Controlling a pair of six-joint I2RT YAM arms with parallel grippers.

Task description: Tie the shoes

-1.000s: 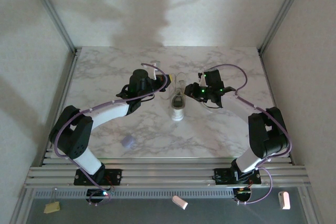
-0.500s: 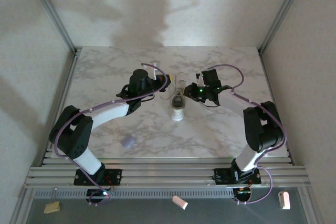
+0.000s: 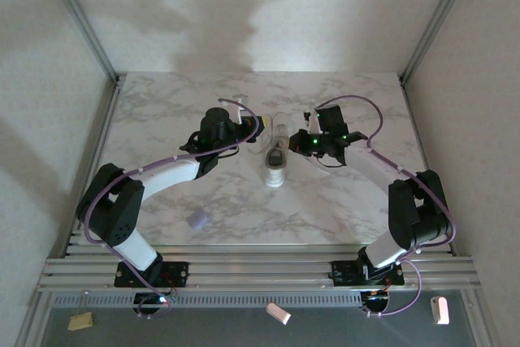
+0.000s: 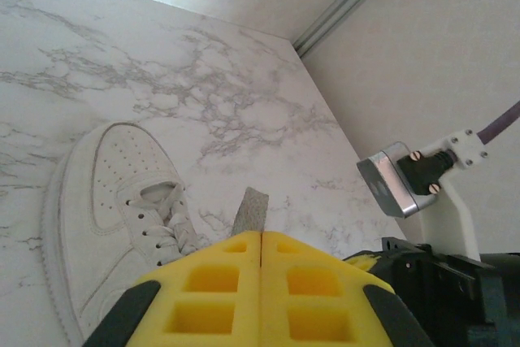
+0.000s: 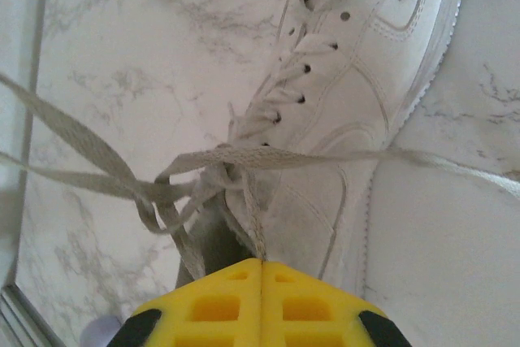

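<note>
The shoe is lying mid-way across the table, toward its far edge; the left claw and right claw are flanking it — each clamping shut on a lace strand — seemingly for drawing the loose knot tight.

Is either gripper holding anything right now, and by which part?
Both. The left gripper pinches a lace of the sneaker, a short flat piece poking past it; the right gripper pinches a strand just below the loose crossing.
</note>
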